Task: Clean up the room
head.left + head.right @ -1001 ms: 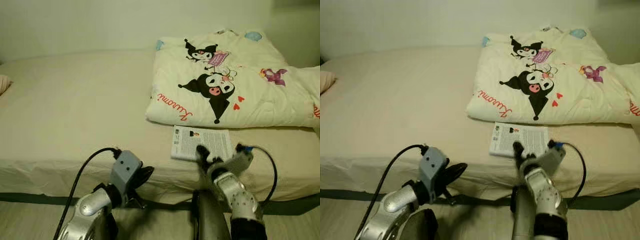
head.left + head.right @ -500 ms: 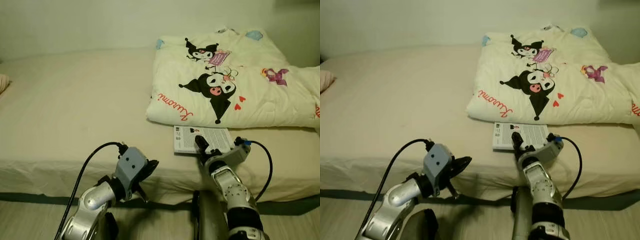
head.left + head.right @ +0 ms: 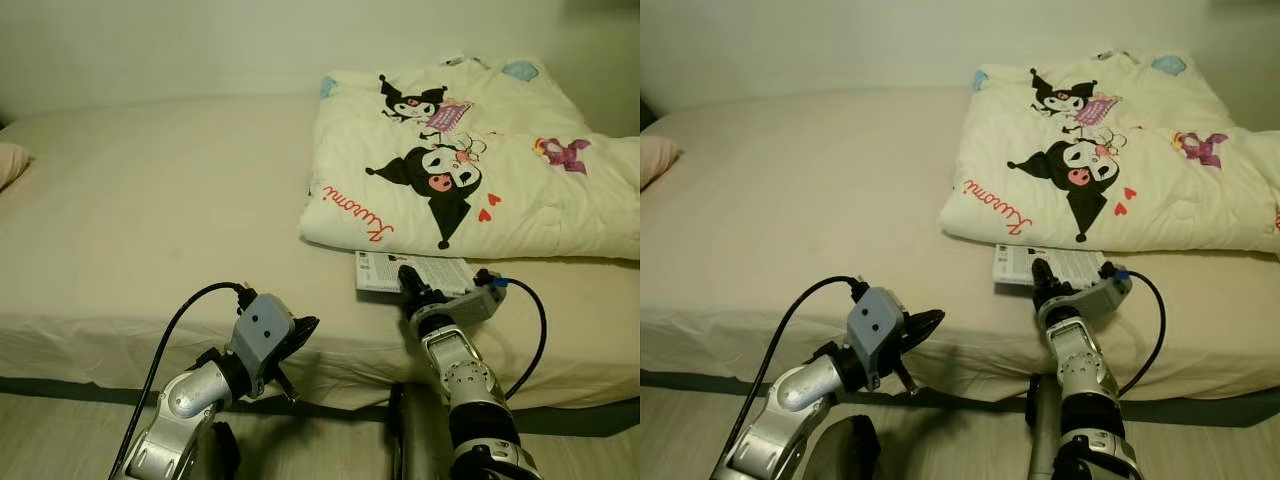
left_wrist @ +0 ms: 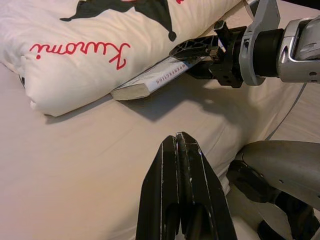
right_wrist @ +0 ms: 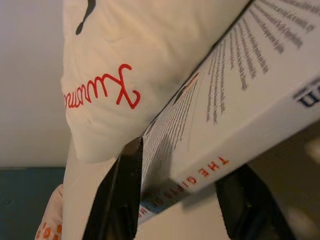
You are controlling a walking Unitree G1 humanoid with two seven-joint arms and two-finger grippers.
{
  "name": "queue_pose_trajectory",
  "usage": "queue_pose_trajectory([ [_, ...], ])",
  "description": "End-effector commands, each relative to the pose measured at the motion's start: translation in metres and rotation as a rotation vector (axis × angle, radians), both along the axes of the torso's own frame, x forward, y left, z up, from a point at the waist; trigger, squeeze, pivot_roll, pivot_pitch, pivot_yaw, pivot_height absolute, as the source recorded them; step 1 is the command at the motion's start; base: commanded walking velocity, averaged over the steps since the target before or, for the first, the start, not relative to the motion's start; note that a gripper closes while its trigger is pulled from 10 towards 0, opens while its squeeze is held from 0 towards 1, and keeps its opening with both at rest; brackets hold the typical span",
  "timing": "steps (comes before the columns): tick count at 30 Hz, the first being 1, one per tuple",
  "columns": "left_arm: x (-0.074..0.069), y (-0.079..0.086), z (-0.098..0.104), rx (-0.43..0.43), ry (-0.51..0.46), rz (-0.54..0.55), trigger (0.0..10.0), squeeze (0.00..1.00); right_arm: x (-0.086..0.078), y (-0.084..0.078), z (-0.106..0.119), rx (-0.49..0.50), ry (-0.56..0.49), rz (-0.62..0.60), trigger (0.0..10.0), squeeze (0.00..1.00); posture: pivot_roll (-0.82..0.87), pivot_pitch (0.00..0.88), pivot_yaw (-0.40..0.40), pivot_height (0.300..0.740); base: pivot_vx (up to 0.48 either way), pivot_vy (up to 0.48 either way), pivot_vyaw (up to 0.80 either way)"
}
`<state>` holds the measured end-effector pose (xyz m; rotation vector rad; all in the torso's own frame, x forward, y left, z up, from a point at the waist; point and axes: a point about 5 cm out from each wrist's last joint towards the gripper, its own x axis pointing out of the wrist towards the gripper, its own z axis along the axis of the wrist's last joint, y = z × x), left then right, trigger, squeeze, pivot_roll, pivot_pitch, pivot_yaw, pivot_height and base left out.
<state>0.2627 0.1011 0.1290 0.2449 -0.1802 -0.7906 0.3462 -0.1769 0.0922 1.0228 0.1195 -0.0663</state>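
A white paperback book point(image 3: 375, 272) is tilted, its near edge lifted off the bed and its far edge tucked against a folded cream quilt point(image 3: 470, 150) printed with black cartoon characters and red script. My right gripper point(image 3: 408, 275) reaches over the near mattress edge, open, with one finger over the book's cover and the other under the book point(image 5: 240, 100). The left wrist view shows that book point(image 4: 150, 82) sideways, with the right gripper point(image 4: 200, 57) at its end. My left gripper point(image 3: 300, 330) hovers shut at the mattress front, left of the book, holding nothing; its fingers point(image 4: 179, 150) are pressed together.
The beige bed point(image 3: 150, 200) stretches wide to the left, with a pillow corner point(image 3: 10, 162) at its far left edge. A pale wall runs behind the bed. A dark bed base and light floor point(image 3: 60, 430) lie below the mattress front.
My right gripper has pushed forward from the mattress edge until its fingers straddle the book's near end. The left arm has risen slightly and stays shut. The camera drifted a little.
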Motion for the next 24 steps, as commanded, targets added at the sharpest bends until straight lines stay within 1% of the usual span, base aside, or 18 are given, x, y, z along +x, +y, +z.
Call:
queue_pose_trajectory([
  [1, -0.002, 0.005, -0.007, 0.047, 0.013, -0.002, 10.0, 0.00, -0.001, 0.005, -0.003, 0.011, -0.004, 0.008, 0.0, 0.00, -0.05, 0.201, 0.120, 0.505, 0.000, 0.000, 0.00],
  [6, -0.001, 0.006, -0.006, 0.051, -0.004, 0.001, 10.0, 0.00, -0.001, 0.008, -0.002, -0.032, -0.015, 0.025, 0.0, 0.00, -0.05, 0.188, 0.116, 0.505, 0.000, 0.000, 0.00],
  [8, 0.000, 0.008, -0.006, 0.053, -0.013, 0.008, 10.0, 0.00, 0.000, 0.015, 0.000, -0.072, -0.028, 0.056, 0.0, 0.00, -0.05, 0.188, 0.116, 0.505, 0.000, 0.000, 0.00],
  [9, 0.000, 0.008, -0.006, 0.053, -0.013, 0.008, 10.0, 0.00, 0.000, 0.015, 0.000, -0.072, -0.028, 0.056, 0.0, 0.00, -0.05, 0.188, 0.116, 0.505, 0.000, 0.000, 0.00],
  [10, 0.000, 0.009, -0.006, 0.054, -0.016, 0.012, 10.0, 0.00, 0.000, 0.019, 0.001, -0.101, -0.034, 0.081, 0.0, 0.00, -0.06, 0.176, 0.108, 0.505, 0.000, 0.000, 0.00],
  [11, 0.000, 0.009, -0.006, 0.054, -0.016, 0.012, 10.0, 0.00, 0.000, 0.019, 0.001, -0.101, -0.034, 0.081, 0.0, 0.00, -0.06, 0.176, 0.108, 0.505, 0.000, 0.000, 0.00],
  [12, 0.000, 0.011, -0.006, 0.054, -0.020, 0.020, 10.0, 0.00, 0.000, 0.035, 0.006, -0.191, -0.059, 0.176, 0.0, 0.00, -0.06, 0.166, 0.100, 0.505, 0.000, 0.000, 0.00],
  [13, 0.000, 0.011, -0.006, 0.054, -0.020, 0.020, 10.0, 0.00, 0.000, 0.035, 0.006, -0.191, -0.059, 0.176, 0.0, 0.00, -0.06, 0.166, 0.100, 0.505, 0.000, 0.000, 0.00],
  [14, 0.000, 0.013, -0.006, 0.052, -0.021, 0.030, 10.0, 0.00, 0.000, 0.045, 0.009, -0.255, -0.078, 0.247, 0.0, 0.00, -0.06, 0.166, 0.100, 0.505, 0.000, 0.000, 0.00],
  [15, 0.000, 0.014, -0.006, 0.051, -0.022, 0.036, 10.0, 0.00, -0.001, 0.052, 0.011, -0.296, -0.091, 0.292, 0.0, 0.00, -0.07, 0.160, 0.096, 0.505, 0.000, 0.000, 0.00],
  [16, 0.000, 0.019, -0.005, 0.047, -0.022, 0.059, 10.0, 0.00, -0.003, 0.065, 0.016, -0.386, -0.126, 0.384, 0.0, 0.00, -0.07, 0.160, 0.096, 0.505, 0.000, 0.000, 0.00],
  [17, 0.000, 0.019, -0.005, 0.047, -0.022, 0.059, 10.0, 0.00, -0.003, 0.065, 0.016, -0.386, -0.126, 0.384, 0.0, 0.00, -0.07, 0.160, 0.096, 0.505, 0.000, 0.000, 0.00],
  [20, 0.001, 0.033, -0.005, 0.039, -0.017, 0.126, 10.0, 0.00, -0.004, 0.081, 0.026, -0.535, -0.187, 0.516, 0.0, 0.00, -0.07, 0.154, 0.092, 0.505, 0.000, 0.000, 0.00],
  [21, 0.001, 0.033, -0.005, 0.039, -0.017, 0.126, 10.0, 0.00, -0.004, 0.081, 0.026, -0.535, -0.187, 0.516, 0.0, 0.00, -0.07, 0.154, 0.092, 0.505, 0.000, 0.000, 0.00],
  [23, 0.004, 0.047, -0.003, 0.017, -0.009, 0.192, 10.0, 0.00, -0.001, 0.088, 0.035, -0.700, -0.212, 0.587, 0.0, 0.00, -0.08, 0.144, 0.080, 0.505, 0.000, 0.000, 0.00],
  [24, 0.004, 0.047, -0.003, 0.017, -0.009, 0.192, 10.0, 0.00, -0.001, 0.088, 0.035, -0.700, -0.212, 0.587, 0.0, 0.00, -0.08, 0.144, 0.080, 0.505, 0.000, 0.000, 0.00],
])
